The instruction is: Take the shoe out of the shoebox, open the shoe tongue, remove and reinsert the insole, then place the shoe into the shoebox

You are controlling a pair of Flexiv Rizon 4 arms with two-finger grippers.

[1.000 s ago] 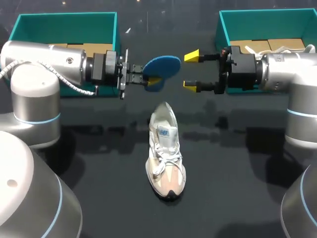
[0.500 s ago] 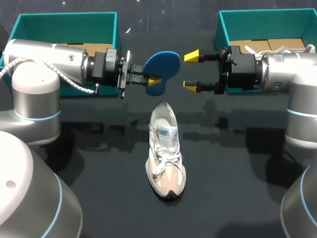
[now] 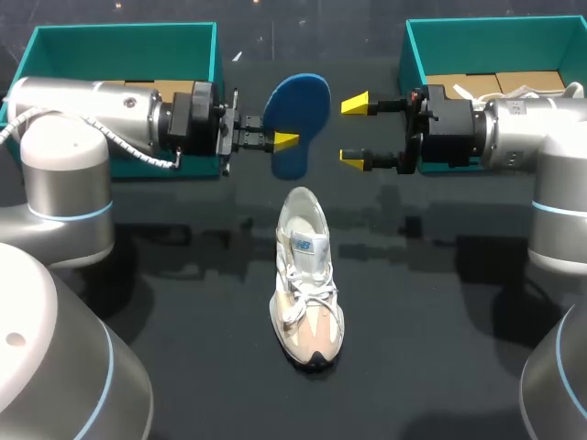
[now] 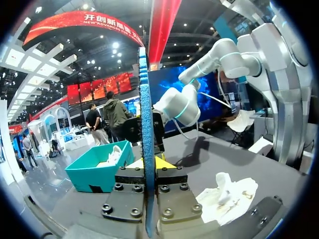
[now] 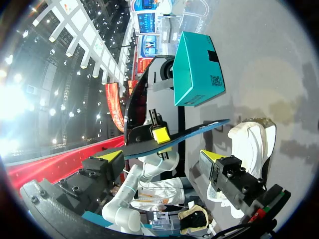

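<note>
A: Where was the insole (image 3: 298, 115)?

B: In the air, out of the shoe (image 3: 307, 275), just past its heel. The left gripper (image 3: 275, 140) was pinching it by one side edge. In the left wrist view it stood edge-on between the pressed fingers.

A: And the shoe?

B: Upright on the bench (image 3: 440, 312), tongue open, toe towards the robot, with nothing holding it.

A: What were the risks?

B: The grip covered only a small part of the foam, so I judged the insole could swing or slip out on a quick move. Pushing it into a loose shoe could slide or tip the shoe. If it went in crooked, the foam could fold at the heel.

A: How were the arms posed?

B: The left arm (image 3: 101, 115) lay level from its side, wrist pointing at the middle. The right arm (image 3: 532, 128) mirrored it. The right gripper (image 3: 353, 130) was spread wide, facing the insole without touching it. A teal shoebox (image 3: 495, 37) sat behind it.
</note>
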